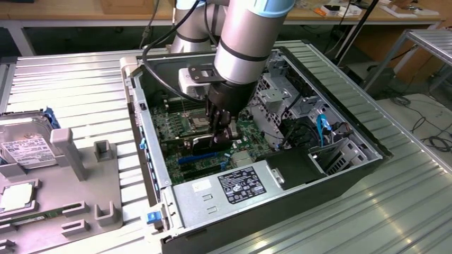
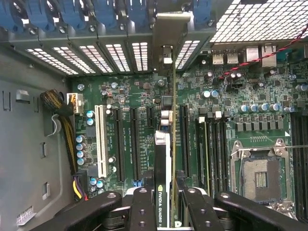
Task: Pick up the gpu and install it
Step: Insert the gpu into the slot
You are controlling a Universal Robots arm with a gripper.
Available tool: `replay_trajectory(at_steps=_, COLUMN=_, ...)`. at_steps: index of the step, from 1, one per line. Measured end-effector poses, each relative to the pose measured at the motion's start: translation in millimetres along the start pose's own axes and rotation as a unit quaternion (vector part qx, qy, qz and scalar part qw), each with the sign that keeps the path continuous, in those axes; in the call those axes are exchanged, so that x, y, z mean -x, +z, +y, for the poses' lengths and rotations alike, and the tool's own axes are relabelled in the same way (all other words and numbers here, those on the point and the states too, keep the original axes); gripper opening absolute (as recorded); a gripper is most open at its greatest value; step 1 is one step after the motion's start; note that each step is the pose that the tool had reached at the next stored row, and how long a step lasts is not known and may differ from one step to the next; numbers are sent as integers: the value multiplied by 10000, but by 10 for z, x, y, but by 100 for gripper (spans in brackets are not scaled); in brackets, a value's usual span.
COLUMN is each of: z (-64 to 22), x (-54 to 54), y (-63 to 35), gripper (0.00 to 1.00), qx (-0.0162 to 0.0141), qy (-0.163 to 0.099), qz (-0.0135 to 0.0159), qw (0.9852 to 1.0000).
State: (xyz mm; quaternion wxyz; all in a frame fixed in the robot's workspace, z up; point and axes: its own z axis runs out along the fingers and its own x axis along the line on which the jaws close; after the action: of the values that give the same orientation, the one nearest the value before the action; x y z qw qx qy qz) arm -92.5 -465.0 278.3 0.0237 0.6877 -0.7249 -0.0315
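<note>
Inside the open computer case [image 1: 152, 159] my gripper [image 1: 220, 132] is shut on the gpu [image 1: 205, 144], a thin black card held on edge just above the motherboard [image 1: 168, 123]. In the wrist view the gpu [image 2: 166, 154] runs edge-on between the two black fingers [image 2: 143, 204], and its silver end bracket [image 2: 174, 29] reaches up to the rear slot openings. The card stands over the row of black expansion slots [image 2: 134, 139], between two of them. I cannot tell whether its lower edge touches a slot.
A white slot [image 2: 101, 139] and the CPU socket [image 2: 260, 178] flank the card. The power supply [image 1: 236, 185], drive cage [image 1: 282, 100] and blue cable [image 1: 323, 129] crowd the case. At the exterior view's left, a grey fixture [image 1: 78, 159] holds a hard drive [image 1: 25, 145] and a green memory stick [image 1: 39, 217].
</note>
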Motion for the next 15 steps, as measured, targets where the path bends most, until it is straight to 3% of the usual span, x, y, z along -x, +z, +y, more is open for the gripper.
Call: replay_trajectory(at_steps=15, z=-4, x=58, y=86, gripper=27, qx=0, qy=-5, qz=-7, qw=10000)
